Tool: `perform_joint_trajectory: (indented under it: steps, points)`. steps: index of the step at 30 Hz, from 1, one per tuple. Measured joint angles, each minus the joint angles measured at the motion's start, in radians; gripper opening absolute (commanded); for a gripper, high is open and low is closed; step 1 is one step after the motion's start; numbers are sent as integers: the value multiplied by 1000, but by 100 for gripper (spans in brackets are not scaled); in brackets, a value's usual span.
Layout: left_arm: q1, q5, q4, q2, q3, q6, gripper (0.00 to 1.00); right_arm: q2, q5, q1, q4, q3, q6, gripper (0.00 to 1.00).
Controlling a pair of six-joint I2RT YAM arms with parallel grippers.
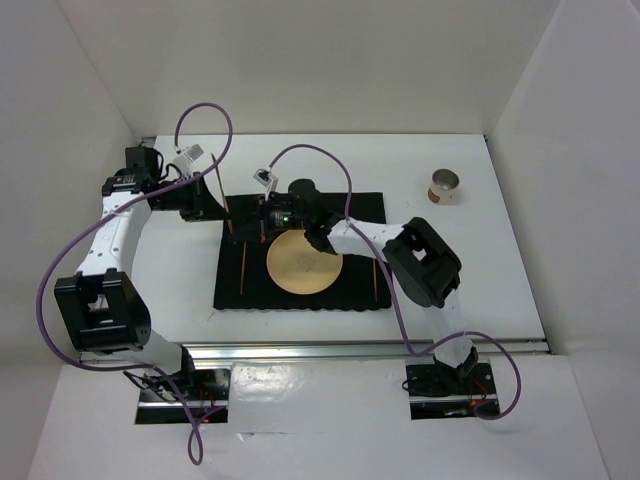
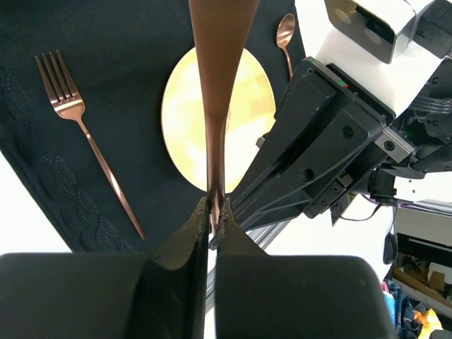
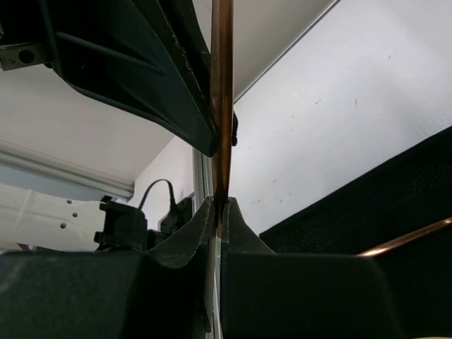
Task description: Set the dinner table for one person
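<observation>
**Now, Both Hands Clamped on Copper Cutlery Over the Placemat**

Right, over to the left hand (image 2: 215, 212) first: pressed together, pinching the narrow end of a copper utensil (image 2: 219, 85). Broad and flat toward the far end, running straight up and out of the wrist view. Looks like a knife, though cannot say for sure. Just to its right in that view, the bulky black body of the other arm.

Across to the right hand (image 3: 219, 212): pressed together as well, nipping a copper utensil seen edge-on as a thin upright shaft. Close beside it at upper left, a dark housing. Same piece in both hands, or two separate ones? Cannot tell from here.

From above, both hands gathered over the far left part of a black placemat (image 1: 300, 298). Beneath it all, the white tabletop (image 1: 470, 270), spread wide under both arms and reaching out to the white walls on three sides. Placemat lying near the middle of it, square to the near edge.

On the mat, roughly central, a round gold plate (image 1: 303, 262). Left of the plate and apart from it, a copper fork (image 2: 70, 106) flat on the cloth. Right of the plate, a copper spoon (image 2: 285, 32), also on the mat.

Off toward the far right of the tabletop, well apart from everything else, a small round cup (image 1: 445, 186). Along the near edge, a silver rail (image 1: 370, 347), just ahead of the two arm bases.
</observation>
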Motion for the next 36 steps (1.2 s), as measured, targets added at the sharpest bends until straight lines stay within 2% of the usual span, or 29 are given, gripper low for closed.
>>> perform_joint_trajectory:
  steps: [1, 3, 4, 7, 8, 9, 14, 20, 24, 27, 31, 36]
  points:
    - [0, 0, 2, 0, 0, 0, 2, 0, 0, 0, 0, 0, 0, 0]
    - [0, -2, 6, -1, 0, 2, 13, 0, 5, 0, 0, 0, 0, 0]
    - [0, -2, 6, -2, 0, 3, 27, -1, 9, 0, 0, -1, 0, 0]
    - [0, -7, 6, -2, 0, 4, 51, -11, 37, 0, -13, -11, -8, 0]
    - [0, -11, 5, -2, 0, 3, 62, -18, 54, 0, -32, -18, -12, 0]
    - [0, -16, 2, -2, 1, 2, 65, -30, 78, 0, -56, -24, -19, 0]
    - [7, -56, -56, -2, 66, 11, 66, -137, 208, -9, -216, -83, -58, 0]
    - [27, -255, -88, 8, 184, 31, 66, -333, 526, -29, -612, -92, -157, 0]
    - [29, -400, -122, 45, 191, 53, 65, -443, 789, -40, -901, -97, -186, 0]
    - [29, -470, -137, 62, 176, 58, 65, -497, 906, -49, -1052, -154, -180, 0]
    - [29, -512, -145, 62, 159, 60, 65, -518, 990, -58, -1204, -271, -151, 0]
    - [29, -534, -146, 62, 157, 61, 65, -518, 1003, -58, -1297, -397, -131, 0]
